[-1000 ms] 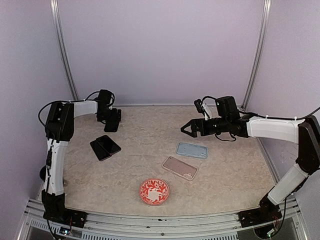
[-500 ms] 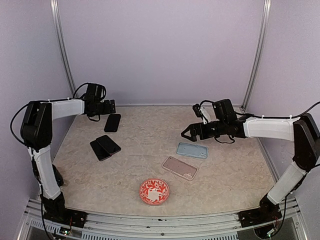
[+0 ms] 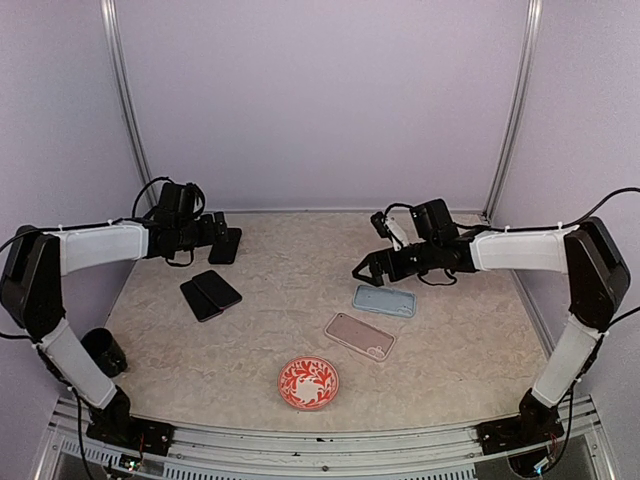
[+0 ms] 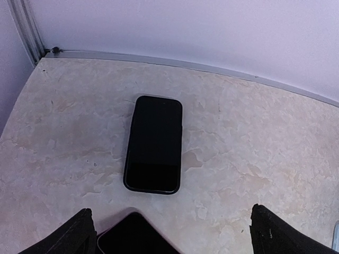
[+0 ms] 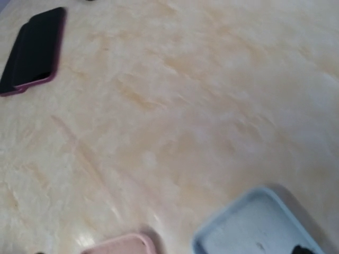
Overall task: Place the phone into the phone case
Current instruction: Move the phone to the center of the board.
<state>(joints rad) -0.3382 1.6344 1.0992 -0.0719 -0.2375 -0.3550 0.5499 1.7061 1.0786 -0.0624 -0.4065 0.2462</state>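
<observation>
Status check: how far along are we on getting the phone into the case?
Done: nothing yet; the light blue phone case lies empty. In hand: nothing; left gripper is open by the black phone, right gripper open near the case. Left: grasp the phone, carry it over, seat it.

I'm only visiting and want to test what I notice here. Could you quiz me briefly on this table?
1. True or false: a phone lies on the red plate.
2. Which lies nearer the plate? A: the blue case. B: the pink case.
3. How many dark phones lie left of the plate?
Key: 1 false. 2 B. 3 three: the lone phone and the overlapping pair.
</observation>
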